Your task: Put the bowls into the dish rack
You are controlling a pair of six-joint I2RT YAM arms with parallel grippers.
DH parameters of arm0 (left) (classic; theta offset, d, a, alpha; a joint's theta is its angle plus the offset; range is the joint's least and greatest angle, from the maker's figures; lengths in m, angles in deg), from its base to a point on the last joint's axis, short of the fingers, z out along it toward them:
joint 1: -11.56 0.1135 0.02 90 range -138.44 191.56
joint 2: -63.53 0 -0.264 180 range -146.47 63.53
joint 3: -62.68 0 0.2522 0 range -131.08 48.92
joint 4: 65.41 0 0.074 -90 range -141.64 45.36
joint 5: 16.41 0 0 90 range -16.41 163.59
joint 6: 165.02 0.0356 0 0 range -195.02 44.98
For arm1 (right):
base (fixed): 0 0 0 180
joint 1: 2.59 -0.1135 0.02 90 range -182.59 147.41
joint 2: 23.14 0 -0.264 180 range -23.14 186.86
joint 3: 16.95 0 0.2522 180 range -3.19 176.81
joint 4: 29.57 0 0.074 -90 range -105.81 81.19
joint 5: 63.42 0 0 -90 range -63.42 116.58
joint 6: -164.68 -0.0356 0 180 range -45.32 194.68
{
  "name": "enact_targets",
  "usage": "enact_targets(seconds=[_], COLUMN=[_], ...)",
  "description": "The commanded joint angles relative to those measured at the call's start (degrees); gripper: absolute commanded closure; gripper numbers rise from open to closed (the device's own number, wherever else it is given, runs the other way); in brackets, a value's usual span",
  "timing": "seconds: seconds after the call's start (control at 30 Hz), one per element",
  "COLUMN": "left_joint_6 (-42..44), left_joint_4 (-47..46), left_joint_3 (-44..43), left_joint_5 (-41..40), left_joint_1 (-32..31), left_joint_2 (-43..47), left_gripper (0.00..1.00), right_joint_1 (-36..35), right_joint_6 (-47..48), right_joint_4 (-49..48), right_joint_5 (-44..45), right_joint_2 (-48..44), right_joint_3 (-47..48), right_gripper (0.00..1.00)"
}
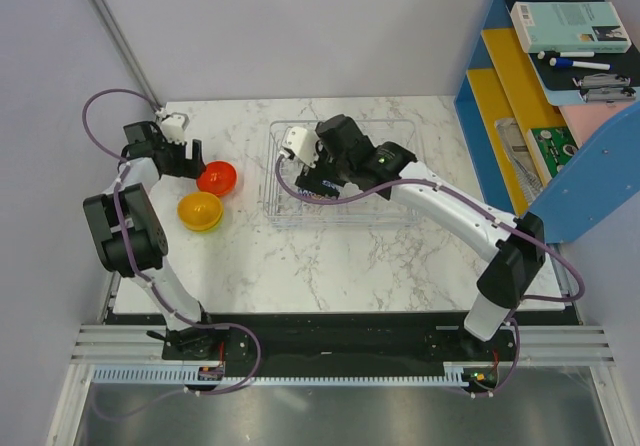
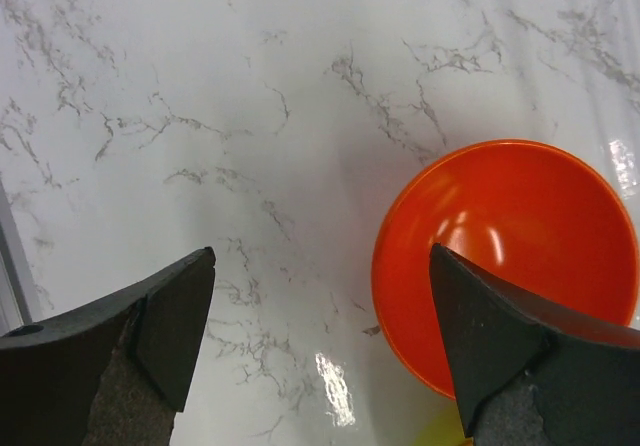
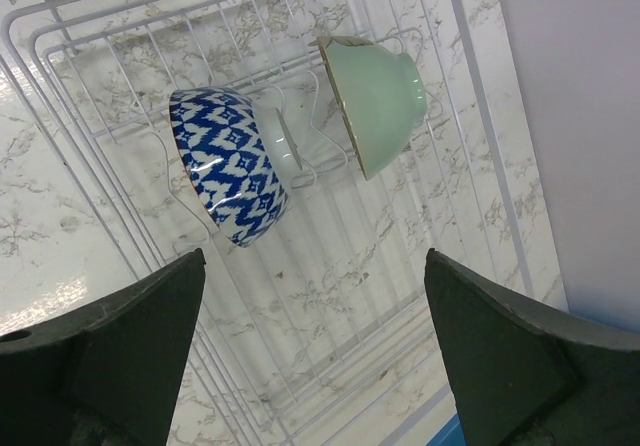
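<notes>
**While two bowls wait on the table, two stand in the rack**

Because the dish rack (image 1: 405,129) holds bowls on edge between its ribs, the two inside it are propped upright, not lying flat. The blue-and-white zigzag bowl (image 3: 232,176) and the pale green bowl (image 3: 378,101) stand side by side, close but apart, which leaves room along the ribs for more. The right gripper (image 3: 310,261) hangs over them with its jaws spread wide and nothing between them, so that arm looks finished with its load.

Out on the left of the marble table (image 1: 330,256) sit the red-orange bowl (image 2: 510,256) and, just beside it on the near side, the yellow bowl (image 1: 200,211), both mouth up. The left gripper (image 2: 320,258) hovers at the red-orange bowl, jaws released and empty. One finger is over the bowl's rim and the other over bare table, a stance that suits pinching the wall. I judge the task about half done. The grasp needs a firm hold on a thin, glossy rim, which may slip.
</notes>
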Motion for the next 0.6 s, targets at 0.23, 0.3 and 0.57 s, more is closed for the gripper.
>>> enact_targets(seconds=[0.23,0.3,0.57], left_joint_6=[7.45,7.89,7.37], left_joint_4=[7.41,8.38,12.25], left_joint_3=[-6.35,-6.61,-8.72], left_joint_5=[0.16,0.34,2.80], left_joint_1=[-3.42,-4.13,-4.83], left_joint_2=[-8.38,-8.83,-10.32], left_gripper=[0.25,0.37,0.98], right_joint_1=[0.62,0.61,0.61], right_joint_6=[-1.80,-1.89,-2.59], right_joint_4=[-3.37,-3.37,-5.74], right_joint_5=[1.24,1.41,5.98], right_joint_2=[-4.19,-4.02,-2.96], right_joint_3=[-0.71,-0.79,-0.97], right_gripper=[0.03,0.02,0.02])
